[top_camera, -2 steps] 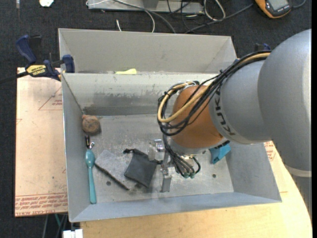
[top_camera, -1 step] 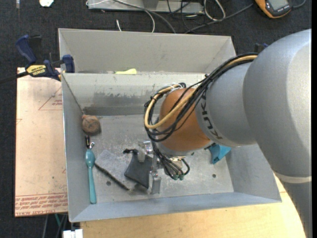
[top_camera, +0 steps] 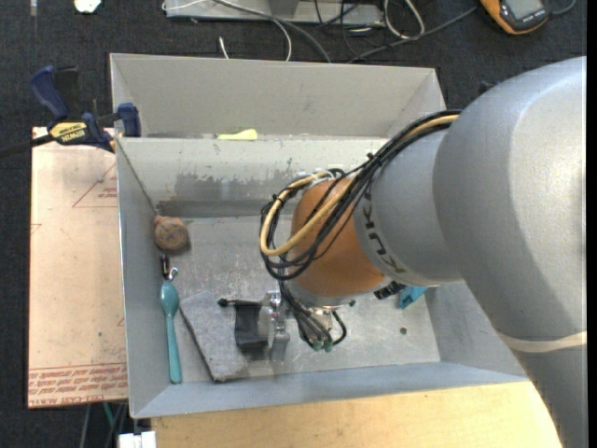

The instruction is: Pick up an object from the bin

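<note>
The pincer (top_camera: 276,332) is down low at the front of the grey bin (top_camera: 373,342), left of centre, and right against its left side sits a small black block (top_camera: 250,329) with a thin black stem poking out toward the upper left. The block rests on the right edge of a flat grey mat (top_camera: 207,332) that lies slanted on the bin floor. Whether the pincer is released or clenched, I cannot tell; the wrist and its loops of cable (top_camera: 280,224) crowd the spot, and I can't confirm that anything is gripped. The block looks like the candidate: by its hard edges and dull sheen I judge it a stiff plastic piece, light, not fragile, perhaps a bit slick on its flat faces. The best hold would be across its narrow body, not on the stem (that thin bit could twist out). The mat under it looks soft and limp, so a low close might catch it too. A teal plastic spoon (top_camera: 171,329) lies along the left wall, well apart, with a brown rounded lump (top_camera: 172,234) beyond it toward the back. A small blue piece (top_camera: 409,295) peeks out from under the arm (top_camera: 522,203). As for writing: dark letters run along the arm beside the orange cover (top_camera: 331,245), reading as part of "KUKA"; nothing is legible on the block.
</note>
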